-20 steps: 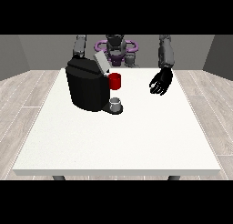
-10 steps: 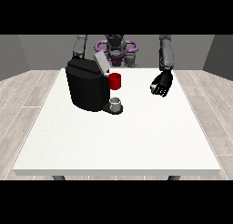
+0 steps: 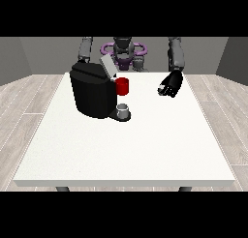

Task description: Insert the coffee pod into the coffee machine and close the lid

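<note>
One black coffee machine (image 3: 93, 92) is sitting on my white table (image 3: 145, 145), its lid (image 3: 107, 66) tilting up, with one red thing at the machine (image 3: 122, 86) and one grey thing (image 3: 124, 110) on its base; I cannot tell whether that is the pod. My hand at the view's right (image 3: 170, 84) is hanging above the table, fingers curling, holding a small whitish thing. The machine is hiding my other hand.

Even, soft light from above leaves the white table (image 3: 145, 150) bright, with faint shadows and no glare.
</note>
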Tool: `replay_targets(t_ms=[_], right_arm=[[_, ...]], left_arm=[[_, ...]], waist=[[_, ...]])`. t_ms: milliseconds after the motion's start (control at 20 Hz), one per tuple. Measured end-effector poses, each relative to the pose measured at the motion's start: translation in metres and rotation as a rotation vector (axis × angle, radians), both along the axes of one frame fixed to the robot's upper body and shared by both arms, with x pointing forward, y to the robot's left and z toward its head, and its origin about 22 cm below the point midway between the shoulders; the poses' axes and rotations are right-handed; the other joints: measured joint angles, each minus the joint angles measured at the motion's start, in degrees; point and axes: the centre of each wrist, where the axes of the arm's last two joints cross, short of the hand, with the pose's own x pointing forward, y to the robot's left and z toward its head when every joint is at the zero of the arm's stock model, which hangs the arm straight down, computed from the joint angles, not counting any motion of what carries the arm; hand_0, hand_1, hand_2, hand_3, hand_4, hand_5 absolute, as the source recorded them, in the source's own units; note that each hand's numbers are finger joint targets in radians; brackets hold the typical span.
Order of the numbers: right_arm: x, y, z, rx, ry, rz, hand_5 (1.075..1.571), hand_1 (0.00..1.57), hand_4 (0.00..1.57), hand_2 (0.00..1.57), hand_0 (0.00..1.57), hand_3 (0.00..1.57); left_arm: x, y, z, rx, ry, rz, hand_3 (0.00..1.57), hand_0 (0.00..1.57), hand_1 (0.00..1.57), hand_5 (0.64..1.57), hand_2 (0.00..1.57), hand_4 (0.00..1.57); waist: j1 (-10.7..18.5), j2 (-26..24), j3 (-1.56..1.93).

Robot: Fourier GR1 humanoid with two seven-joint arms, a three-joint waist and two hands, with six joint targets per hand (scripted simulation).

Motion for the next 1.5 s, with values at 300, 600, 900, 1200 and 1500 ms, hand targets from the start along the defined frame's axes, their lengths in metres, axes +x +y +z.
replay_targets(t_ms=[300, 600, 900, 1200, 1500], right_arm=[[-0.002, -0.008, -0.017, -0.017, 0.043, -0.032, 1.571, 0.0, 0.0, 0.0, 0.0, 0.0], [-0.002, -0.022, -0.025, -0.019, 0.088, -0.024, 1.571, 0.0, 0.0, 0.0, 0.0, 0.0], [0.002, -0.01, -0.02, -0.007, 0.088, -0.01, 1.571, 0.0, 0.0, 0.0, 0.0, 0.0], [0.002, -0.004, -0.019, 0.012, 0.046, 0.021, 1.571, 0.0, 0.0, 0.0, 0.0, 0.0], [0.017, -0.003, 0.004, 0.016, -0.013, 0.024, 1.571, 0.0, 0.0, 0.0, 0.0, 0.0]], left_arm=[[0.012, -0.019, 0.011, -0.099, 0.03, -0.051, 1.32, 1.4, 1.4, 1.571, 1.39, 0.5], [0.031, -0.043, 0.044, -0.115, 0.085, -0.101, 1.33, 1.42, 1.42, 1.571, 1.4, 0.53], [0.045, -0.07, 0.068, -0.131, 0.094, -0.116, 1.34, 1.4, 1.4, 1.571, 1.4, 0.6], [0.063, -0.089, 0.12, -0.158, 0.051, -0.112, 1.36, 0.96, 0.96, 1.571, 1.16, 0.52], [0.075, -0.097, 0.173, -0.212, -0.005, -0.078, 1.27, 1.26, 1.26, 1.571, 1.29, 0.49]], waist=[[1.5, -2.5, -0.01], [1.6, -6.6, 0.0], [0.5, -8.0, -0.02], [-1.9, -7.7, 0.0], [-4.5, -5.5, 0.0]])
